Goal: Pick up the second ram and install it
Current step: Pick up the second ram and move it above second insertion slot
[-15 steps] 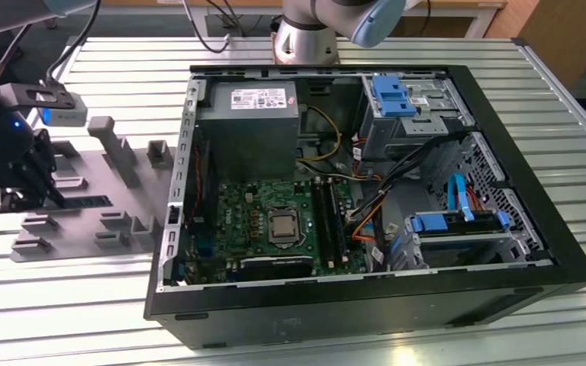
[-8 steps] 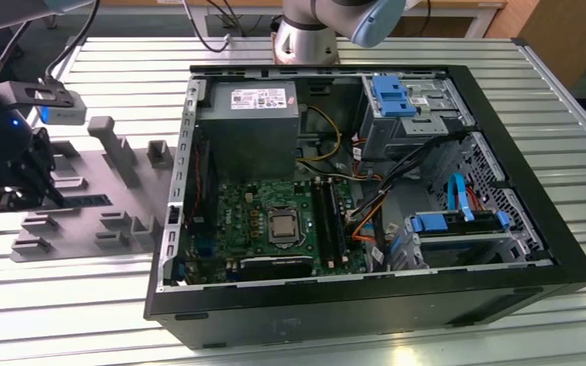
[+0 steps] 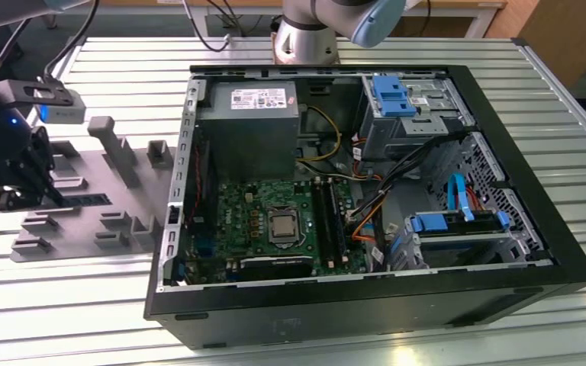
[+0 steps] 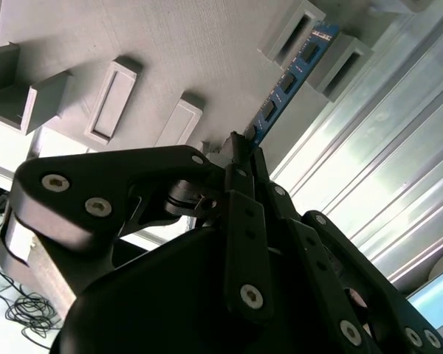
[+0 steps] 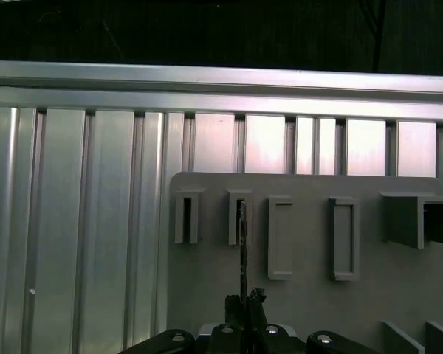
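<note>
The arm stood low at the exterior view's left, its dark wrist bent down so that the claw [image 3: 10, 200] hung over the grey holder tray [image 3: 110, 179] on the slatted metal table [image 3: 130, 53]. In the second wrist view the black fingers [image 4: 245, 214] converged on one end of the second ram [image 4: 292, 74], clenched around it. The blue-green stick with its row of dark chips stood on edge, its far end held above the raised holder blocks [image 4: 343, 63] of the tray. In the first wrist view it appeared edge-on as a thin line running from the fingertips over one slot. The open computer case [image 3: 568, 263] lay beside the tray, towards the exterior view's right. A white label [image 3: 260, 97] sat on its power supply [image 3: 247, 133], the print too small for me to read.
</note>
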Controlling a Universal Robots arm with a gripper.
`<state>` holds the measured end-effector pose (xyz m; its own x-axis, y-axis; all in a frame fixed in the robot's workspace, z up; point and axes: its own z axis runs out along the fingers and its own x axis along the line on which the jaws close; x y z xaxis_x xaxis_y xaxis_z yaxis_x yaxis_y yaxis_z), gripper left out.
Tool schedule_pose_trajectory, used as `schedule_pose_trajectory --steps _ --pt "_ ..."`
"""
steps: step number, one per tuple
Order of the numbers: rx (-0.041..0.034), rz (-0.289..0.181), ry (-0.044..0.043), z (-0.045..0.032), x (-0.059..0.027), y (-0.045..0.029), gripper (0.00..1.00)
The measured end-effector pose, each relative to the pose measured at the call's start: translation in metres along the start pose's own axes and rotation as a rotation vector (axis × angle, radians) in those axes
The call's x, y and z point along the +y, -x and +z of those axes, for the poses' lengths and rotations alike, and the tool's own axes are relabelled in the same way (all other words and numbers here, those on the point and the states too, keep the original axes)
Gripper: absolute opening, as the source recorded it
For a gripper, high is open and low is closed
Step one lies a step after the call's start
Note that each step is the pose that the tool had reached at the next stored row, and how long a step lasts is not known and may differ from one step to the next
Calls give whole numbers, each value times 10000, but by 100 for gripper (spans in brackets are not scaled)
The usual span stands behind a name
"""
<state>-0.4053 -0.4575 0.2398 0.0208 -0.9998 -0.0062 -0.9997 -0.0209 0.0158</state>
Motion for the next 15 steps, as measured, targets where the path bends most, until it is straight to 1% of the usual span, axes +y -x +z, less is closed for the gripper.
schedule_pose_trajectory --steps 15 --pt "1 0 1 -47 1 0 14"
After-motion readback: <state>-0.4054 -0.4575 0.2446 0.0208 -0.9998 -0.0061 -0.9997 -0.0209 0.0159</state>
